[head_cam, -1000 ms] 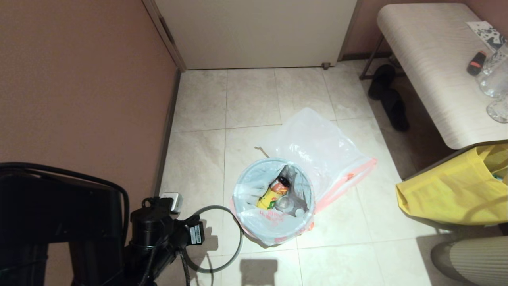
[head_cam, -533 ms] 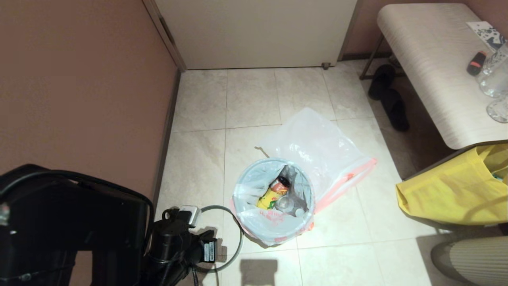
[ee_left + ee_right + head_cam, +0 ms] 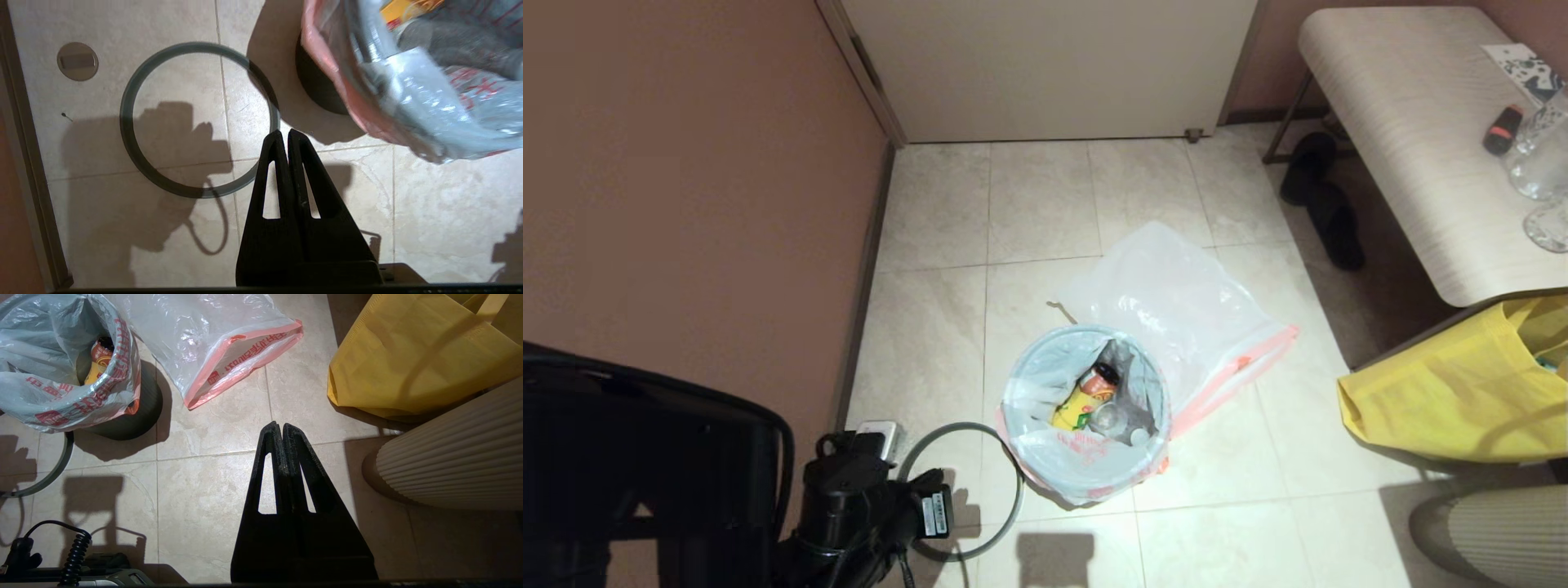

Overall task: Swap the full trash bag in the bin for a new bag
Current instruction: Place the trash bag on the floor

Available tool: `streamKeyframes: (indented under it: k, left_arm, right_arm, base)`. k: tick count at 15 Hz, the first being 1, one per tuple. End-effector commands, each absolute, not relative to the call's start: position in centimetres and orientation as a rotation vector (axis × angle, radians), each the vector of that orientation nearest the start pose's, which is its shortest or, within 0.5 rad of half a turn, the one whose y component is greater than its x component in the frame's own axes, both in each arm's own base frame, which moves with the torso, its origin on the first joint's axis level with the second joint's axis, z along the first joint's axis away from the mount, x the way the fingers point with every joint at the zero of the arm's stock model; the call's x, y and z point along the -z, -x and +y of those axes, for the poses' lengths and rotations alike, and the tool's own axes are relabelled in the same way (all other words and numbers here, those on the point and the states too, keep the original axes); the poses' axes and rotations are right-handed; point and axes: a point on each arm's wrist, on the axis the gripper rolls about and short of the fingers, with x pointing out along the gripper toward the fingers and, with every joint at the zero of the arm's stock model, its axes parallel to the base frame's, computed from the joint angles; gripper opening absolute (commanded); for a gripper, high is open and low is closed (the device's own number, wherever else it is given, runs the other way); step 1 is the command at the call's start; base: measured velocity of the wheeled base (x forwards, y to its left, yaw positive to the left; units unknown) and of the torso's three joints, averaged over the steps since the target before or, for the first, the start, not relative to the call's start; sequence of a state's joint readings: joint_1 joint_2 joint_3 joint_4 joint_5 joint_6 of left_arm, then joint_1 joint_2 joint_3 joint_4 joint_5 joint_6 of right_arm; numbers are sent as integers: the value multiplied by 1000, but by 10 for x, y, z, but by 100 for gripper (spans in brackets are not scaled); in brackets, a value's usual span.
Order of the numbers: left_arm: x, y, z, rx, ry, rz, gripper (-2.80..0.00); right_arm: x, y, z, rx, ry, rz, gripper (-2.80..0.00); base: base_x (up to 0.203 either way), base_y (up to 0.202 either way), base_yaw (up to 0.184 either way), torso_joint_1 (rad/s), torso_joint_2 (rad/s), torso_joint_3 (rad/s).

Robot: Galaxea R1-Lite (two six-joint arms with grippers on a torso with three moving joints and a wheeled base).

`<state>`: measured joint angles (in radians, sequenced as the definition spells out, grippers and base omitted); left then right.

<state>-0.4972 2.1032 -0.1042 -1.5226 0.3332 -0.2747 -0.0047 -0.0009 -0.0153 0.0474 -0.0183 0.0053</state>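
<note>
We find the job barely begun: our left gripper (image 3: 284, 136) hangs over the tiled floor (image 3: 931, 327) with its jaws pressed together and nothing between them, its tips just above the near edge of the grey hoop rim (image 3: 135, 151), which already lies flat on the tiles, off the bin and just to the gripper's left. Just to its right stands the black bin (image 3: 318, 92), the full trash bag (image 3: 1082, 457) still seated in it with the pink hem folded over the lip; inside we see a yellow-labelled bottle (image 3: 1086, 400) and clear wrappers. Beyond the bin, farther right, the new bag (image 3: 1184, 306) lies flat and unopened on the floor, nothing showing through it. Our right gripper (image 3: 282, 430) is likewise closed and empty, with the yellow cloth tote (image 3: 412, 355) ahead on its right and the new bag ahead on its left. By our reading, lifting out the full bag, opening the new one, lining the bin and refitting the hoop all remain.
</note>
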Motion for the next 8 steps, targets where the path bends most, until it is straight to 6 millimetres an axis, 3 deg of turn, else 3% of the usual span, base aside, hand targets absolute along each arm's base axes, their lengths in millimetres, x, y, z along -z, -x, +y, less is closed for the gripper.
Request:
streamKeyframes:
  k: [1,5,8]
  left_arm:
    - [-49,-203,-108,134,129,339,-280]
    - [-101,-175,-114,220,133,125,-280]
    - [-129,-165,-100,157,57,-12,-280]
  right_arm:
    - [-75,24,0,25,-7,32,-280]
    - [-75,24,0,23,-9,32,-280]
    - [-75,24,0,25,-10,32,-280]
  base:
    - [0,0,0,0,0,0]
    - [0,0,0,0,0,0]
    - [0,0,0,0,0,0]
